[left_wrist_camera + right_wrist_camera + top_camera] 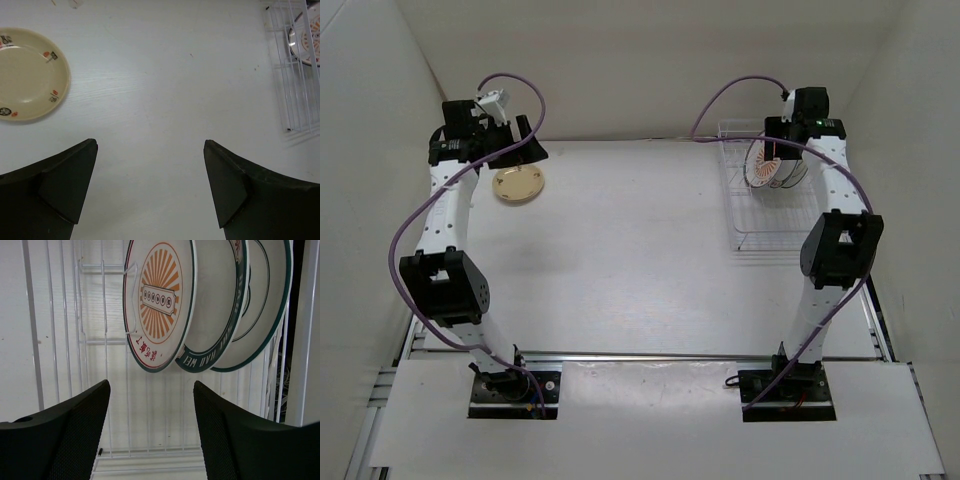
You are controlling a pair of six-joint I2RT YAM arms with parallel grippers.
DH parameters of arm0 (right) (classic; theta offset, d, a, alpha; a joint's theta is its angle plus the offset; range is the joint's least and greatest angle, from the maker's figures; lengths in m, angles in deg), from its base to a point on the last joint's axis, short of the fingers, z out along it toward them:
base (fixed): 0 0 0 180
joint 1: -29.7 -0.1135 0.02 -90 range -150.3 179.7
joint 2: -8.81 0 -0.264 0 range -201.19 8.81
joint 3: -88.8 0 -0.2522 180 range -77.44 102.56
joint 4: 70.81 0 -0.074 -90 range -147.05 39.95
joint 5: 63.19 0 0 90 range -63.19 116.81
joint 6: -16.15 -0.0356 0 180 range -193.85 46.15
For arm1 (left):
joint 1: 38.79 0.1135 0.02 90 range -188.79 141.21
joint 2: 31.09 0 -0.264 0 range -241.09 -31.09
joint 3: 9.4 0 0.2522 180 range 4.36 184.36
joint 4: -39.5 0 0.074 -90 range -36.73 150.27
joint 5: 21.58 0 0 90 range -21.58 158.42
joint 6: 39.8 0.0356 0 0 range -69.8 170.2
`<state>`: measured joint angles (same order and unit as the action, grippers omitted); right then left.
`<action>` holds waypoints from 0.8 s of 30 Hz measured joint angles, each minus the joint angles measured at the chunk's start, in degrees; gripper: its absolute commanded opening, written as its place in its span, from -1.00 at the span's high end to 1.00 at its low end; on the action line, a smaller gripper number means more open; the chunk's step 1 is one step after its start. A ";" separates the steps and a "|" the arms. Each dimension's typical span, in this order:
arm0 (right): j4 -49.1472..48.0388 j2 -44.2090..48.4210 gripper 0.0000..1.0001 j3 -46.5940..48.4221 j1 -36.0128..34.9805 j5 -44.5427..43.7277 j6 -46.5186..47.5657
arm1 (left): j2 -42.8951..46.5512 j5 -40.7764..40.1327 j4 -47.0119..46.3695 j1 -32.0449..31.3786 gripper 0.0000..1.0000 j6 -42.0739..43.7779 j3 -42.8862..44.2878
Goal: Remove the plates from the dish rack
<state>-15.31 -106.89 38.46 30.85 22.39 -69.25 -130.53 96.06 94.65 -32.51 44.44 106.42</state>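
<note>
A cream-tan plate (519, 185) lies flat on the table at the back left; it also shows in the left wrist view (27, 75). My left gripper (528, 143) hovers beside it, open and empty (150, 144). The white wire dish rack (760, 215) stands at the back right. Three plates stand on edge in it: one with an orange rayed centre (157, 295), and two white ones with dark green rims (215, 305) (265, 305). My right gripper (151, 385) is open and empty above the rack (105, 390), just short of the plates' lower edges.
White walls close in the table at the back and both sides. The rack's near half (770, 235) holds no plates. The rack's corner shows at the right of the left wrist view (297, 100).
</note>
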 measured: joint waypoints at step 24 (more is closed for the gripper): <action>-1.38 -12.81 -0.17 10.47 1.92 -1.01 1.84 | 4.09 6.08 4.48 0.20 -0.98 4.85 -3.85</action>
<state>-16.69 -119.69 48.93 32.77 21.38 -67.42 -126.44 102.14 99.13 -32.31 49.29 102.58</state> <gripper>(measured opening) 0.592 0.981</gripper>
